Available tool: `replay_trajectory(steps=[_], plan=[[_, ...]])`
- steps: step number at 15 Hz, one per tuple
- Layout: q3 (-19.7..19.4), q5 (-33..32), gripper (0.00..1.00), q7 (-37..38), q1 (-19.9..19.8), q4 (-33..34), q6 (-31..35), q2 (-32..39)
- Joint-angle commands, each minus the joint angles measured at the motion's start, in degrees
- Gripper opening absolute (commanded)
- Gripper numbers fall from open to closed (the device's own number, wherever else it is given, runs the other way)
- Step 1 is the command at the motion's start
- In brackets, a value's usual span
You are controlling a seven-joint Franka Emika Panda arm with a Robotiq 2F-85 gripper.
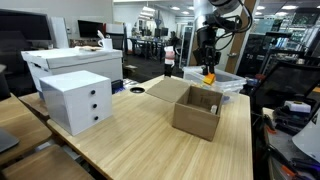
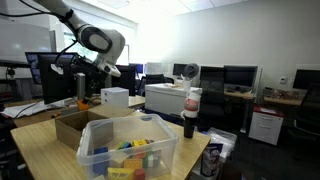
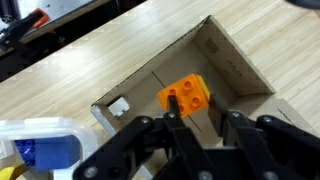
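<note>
Currently, I am looking at a wide wooden table (image 1: 130, 140) in an open office, with the robot arm (image 2: 95, 42) reaching over it from above. On the table, a white three-drawer unit (image 1: 76, 101) stands towards one end. An open brown cardboard box (image 1: 196, 112) sits nearer the middle, well apart from the drawers. Just beside the box is a clear plastic bin (image 2: 165, 150) filled with coloured toy bricks. The gripper (image 1: 208, 66) hangs in the air over the far edge of the box, close to the bin, and touches neither. Its jaws are drawn in narrow and clamped on a small orange brick (image 1: 209, 77), which hangs below the fingers, clear of the table. In the wrist view, the orange brick (image 3: 186, 94) sits between the two dark fingers of the gripper (image 3: 200, 118), studs facing the camera. It shows against the bare inside of the cardboard box (image 3: 230, 70) beneath it.
</note>
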Motion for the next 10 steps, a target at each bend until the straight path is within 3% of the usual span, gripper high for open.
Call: replay_trajectory(steps=[1,10], plan=[[-0.84,-3.51,0.11,3.07,-2.25,-1.92,2.57,-4.4],[-4.85,-10.27,0.11,7.18,-8.71,-1.66,7.88,-7.13]])
